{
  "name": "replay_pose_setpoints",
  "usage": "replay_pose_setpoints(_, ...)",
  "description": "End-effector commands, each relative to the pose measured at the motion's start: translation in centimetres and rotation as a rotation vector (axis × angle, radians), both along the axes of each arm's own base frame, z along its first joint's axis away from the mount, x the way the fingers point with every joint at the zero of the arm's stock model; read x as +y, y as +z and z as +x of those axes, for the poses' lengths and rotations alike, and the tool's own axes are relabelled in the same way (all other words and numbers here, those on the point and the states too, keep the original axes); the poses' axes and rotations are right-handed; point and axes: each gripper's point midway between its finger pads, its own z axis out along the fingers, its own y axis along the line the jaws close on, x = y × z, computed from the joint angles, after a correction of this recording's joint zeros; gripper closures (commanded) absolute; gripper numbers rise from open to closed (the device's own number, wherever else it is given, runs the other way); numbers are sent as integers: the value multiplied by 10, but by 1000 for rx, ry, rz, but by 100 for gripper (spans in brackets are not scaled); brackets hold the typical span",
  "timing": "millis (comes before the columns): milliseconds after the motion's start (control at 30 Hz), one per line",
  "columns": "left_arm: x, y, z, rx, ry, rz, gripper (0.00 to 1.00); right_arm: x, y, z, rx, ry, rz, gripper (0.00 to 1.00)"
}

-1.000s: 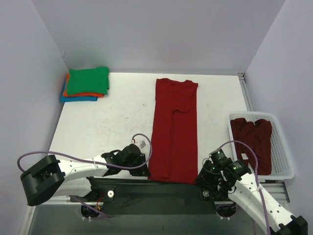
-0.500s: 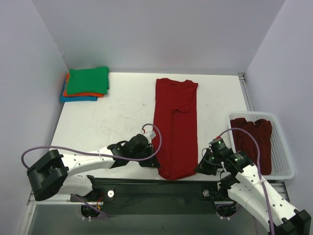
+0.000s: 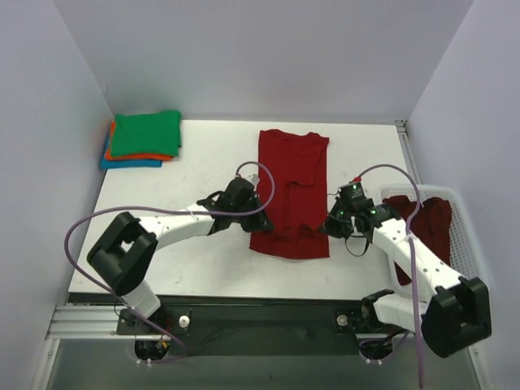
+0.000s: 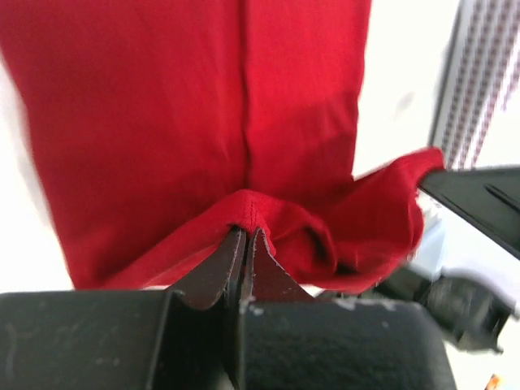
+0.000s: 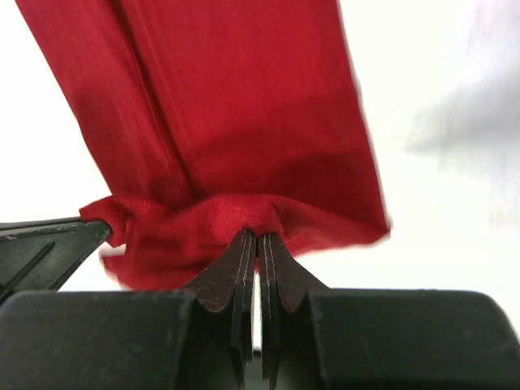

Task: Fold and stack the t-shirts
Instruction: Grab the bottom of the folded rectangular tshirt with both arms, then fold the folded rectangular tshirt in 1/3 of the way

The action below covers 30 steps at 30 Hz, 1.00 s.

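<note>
Dark red t-shirt: narrow strip, frame centre, lower end lifted. Green t-shirt on orange t-shirt on blue t-shirt: folded, upper left. Further red t-shirts: heaped, right.

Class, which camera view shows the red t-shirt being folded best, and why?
The top external view: it shows the whole red t-shirt, its near hem pinched by the left gripper and right gripper. Each wrist view shows mainly that gripped hem and a blurred stretch of cloth beyond.

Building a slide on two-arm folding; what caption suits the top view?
Left gripper and right gripper pinch the hem of the dark red t-shirt, doubled over itself.
</note>
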Motion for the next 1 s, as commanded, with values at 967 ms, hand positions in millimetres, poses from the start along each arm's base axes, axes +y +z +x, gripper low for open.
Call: replay_pose_setpoints(967, 17, 5, 194, -98, 192, 17, 100, -21, 2, 177, -130, -83, -5, 100)
